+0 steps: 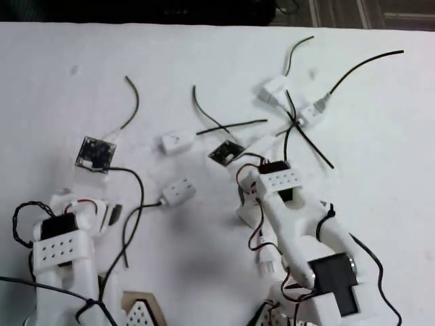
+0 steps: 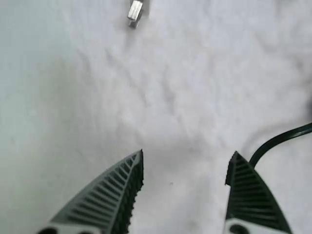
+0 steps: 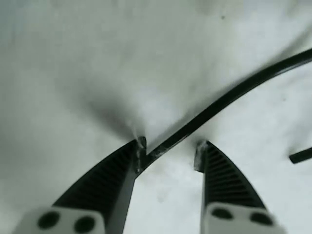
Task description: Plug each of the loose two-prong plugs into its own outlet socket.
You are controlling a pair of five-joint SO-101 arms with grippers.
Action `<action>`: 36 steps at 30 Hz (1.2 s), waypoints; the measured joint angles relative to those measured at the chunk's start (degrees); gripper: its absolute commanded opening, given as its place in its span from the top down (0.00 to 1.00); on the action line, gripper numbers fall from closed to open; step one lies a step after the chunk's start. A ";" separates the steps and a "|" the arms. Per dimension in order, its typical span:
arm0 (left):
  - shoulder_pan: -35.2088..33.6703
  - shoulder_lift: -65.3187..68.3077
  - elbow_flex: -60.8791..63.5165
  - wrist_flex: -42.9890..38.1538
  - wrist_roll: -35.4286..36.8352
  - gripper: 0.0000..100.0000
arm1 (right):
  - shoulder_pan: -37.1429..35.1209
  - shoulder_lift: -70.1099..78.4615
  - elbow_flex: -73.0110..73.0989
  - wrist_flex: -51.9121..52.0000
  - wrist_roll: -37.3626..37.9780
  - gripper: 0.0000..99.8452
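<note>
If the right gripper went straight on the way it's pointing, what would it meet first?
Probably the black cable crossing just ahead of the right gripper, then the white table; depth is hard to judge.

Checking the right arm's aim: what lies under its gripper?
A black cable crosses the white tablecloth under the open fingers, meeting one fingertip. From above, the arm covers that spot.

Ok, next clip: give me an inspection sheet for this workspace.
Surface: white cloth, wrinkled.
Job's things: white blocks on black leads lie scattered, two near the middle, others toward the far side; whether any are mated cannot be told.
Clutter: tan-edged piece at the near edge.
Grippers: left gripper open over cloth; right gripper open.
Cables: a black cable passes between the right gripper's fingertips.
Surroundings: dark area beyond the far edge.
</note>
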 measured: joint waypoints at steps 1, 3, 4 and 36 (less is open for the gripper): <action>0.00 0.00 0.00 0.00 0.00 0.72 | 0.00 0.88 -0.09 -0.26 0.00 0.83; 0.00 0.00 0.00 0.00 0.00 0.72 | 0.00 2.29 -0.18 -0.26 0.00 0.86; 0.00 0.00 0.00 0.00 0.00 0.72 | 0.09 2.73 -0.53 -0.26 -0.53 0.89; 0.00 0.00 0.00 -0.18 0.00 0.72 | -7.47 1.85 -26.99 6.33 -4.66 0.98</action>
